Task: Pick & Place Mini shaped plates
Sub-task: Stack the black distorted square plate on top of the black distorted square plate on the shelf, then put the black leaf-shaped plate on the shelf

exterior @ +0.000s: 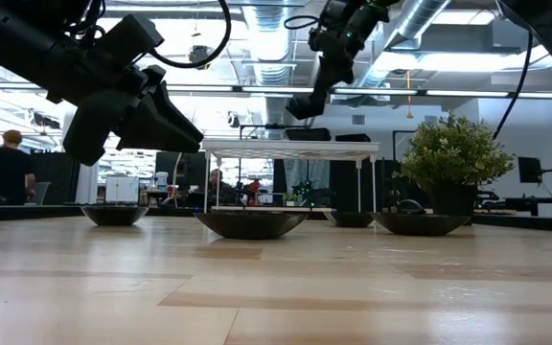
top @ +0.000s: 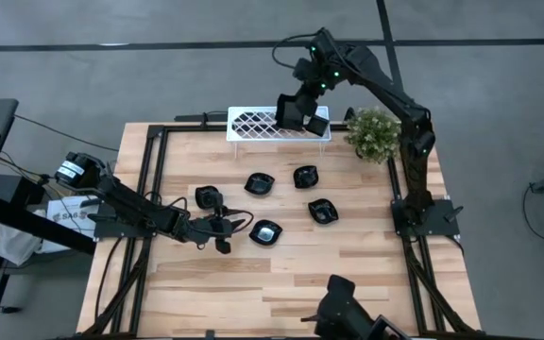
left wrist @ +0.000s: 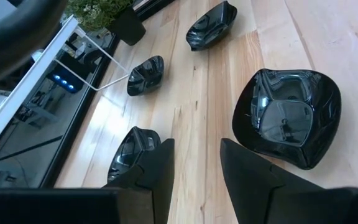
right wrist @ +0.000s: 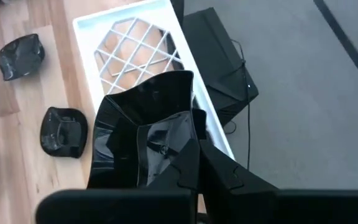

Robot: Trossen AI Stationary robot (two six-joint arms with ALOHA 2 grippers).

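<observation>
Several glossy black mini shaped plates lie flat on the wooden table, among them one just right of my left gripper and one just beyond it. That gripper hovers low and open over bare wood, with a wide plate on one side and a smaller one on the other. My right gripper is raised over the white lattice rack at the far edge, shut on a squarish black plate. My right gripper holds the squarish plate by its rim on the side nearest the fingers; the plate hides how each finger meets the rim. The fingers slant down from above. The plate is lifted clear and tilted, above the rack's right part.
A potted plant stands at the far right corner beside the rack. A black box sits just beyond the rack. The right arm's base is at the right edge, and a dark jointed device at the near edge. Bare wood lies near the front.
</observation>
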